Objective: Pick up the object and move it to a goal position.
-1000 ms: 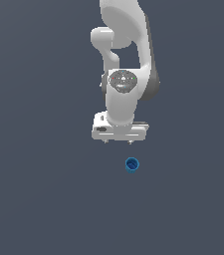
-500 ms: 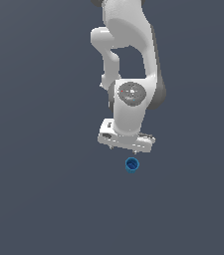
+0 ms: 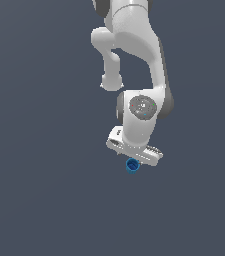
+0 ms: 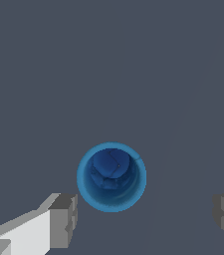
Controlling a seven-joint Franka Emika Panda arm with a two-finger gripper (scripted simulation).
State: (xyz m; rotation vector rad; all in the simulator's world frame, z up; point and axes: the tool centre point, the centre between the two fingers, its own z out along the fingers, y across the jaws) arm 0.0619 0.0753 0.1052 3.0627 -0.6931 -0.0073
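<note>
The object (image 3: 132, 165) is a small blue cup-like cylinder with a darker centre, lying on the flat grey floor. In the exterior view it peeks out just below the white hand of the arm. My gripper (image 3: 135, 161) hangs right above it, fingers hidden behind the hand there. The wrist view looks straight down into the object (image 4: 111, 177). My gripper (image 4: 146, 219) is open, with grey fingertips (image 4: 64, 220) wide apart on either side of the object. Nothing touches the object.
Only the plain grey floor (image 3: 44, 190) surrounds the arm. The white arm (image 3: 134, 60) rises above the hand toward the top of the exterior view.
The arm has lowered and shifted toward the exterior view's right, bringing the hand from well above the object to directly over it. The object has not moved.
</note>
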